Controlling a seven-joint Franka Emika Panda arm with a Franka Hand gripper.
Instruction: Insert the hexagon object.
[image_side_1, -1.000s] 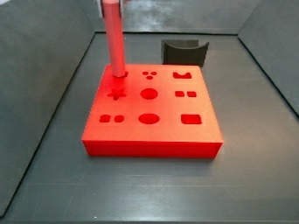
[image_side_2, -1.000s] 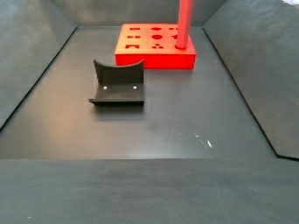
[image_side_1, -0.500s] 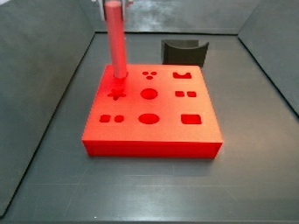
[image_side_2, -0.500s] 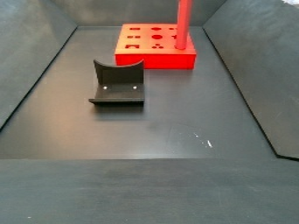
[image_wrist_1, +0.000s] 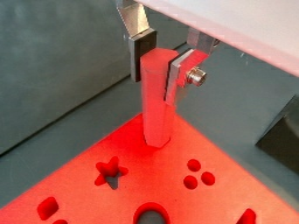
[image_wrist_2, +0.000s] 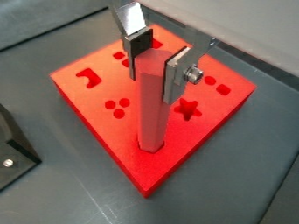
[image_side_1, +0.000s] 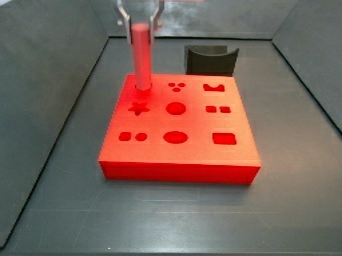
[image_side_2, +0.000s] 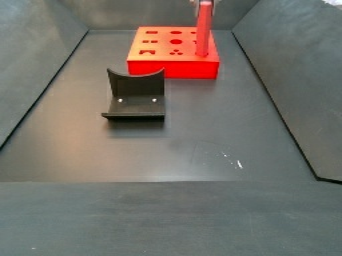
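Observation:
The hexagon object (image_side_1: 140, 58), a long bright-red rod, stands upright with its lower end in a hole near the far left corner of the big red block (image_side_1: 187, 150). My gripper (image_side_1: 140, 12) is above the block, shut on the rod's upper end. In both wrist views the silver fingers (image_wrist_1: 142, 42) (image_wrist_2: 138, 45) press their dark pads against the rod (image_wrist_1: 158, 101) (image_wrist_2: 149, 109), and its foot meets the block (image_wrist_2: 87, 96). In a side view the rod (image_side_2: 203, 28) rises from the block (image_side_2: 167, 68) at the far end of the floor.
A small dark grey curved holder (image_side_1: 210, 58) stands behind the block, and in a side view it (image_side_2: 134, 95) sits mid-floor. Other shaped holes, such as a star (image_wrist_1: 108, 171) and circles (image_side_1: 175, 108), dot the block top. Dark walls enclose the floor.
The gripper and rod have come down, so the gripper now shows at the top of a side view. The rod sits lower at the block. The block has shifted slightly.

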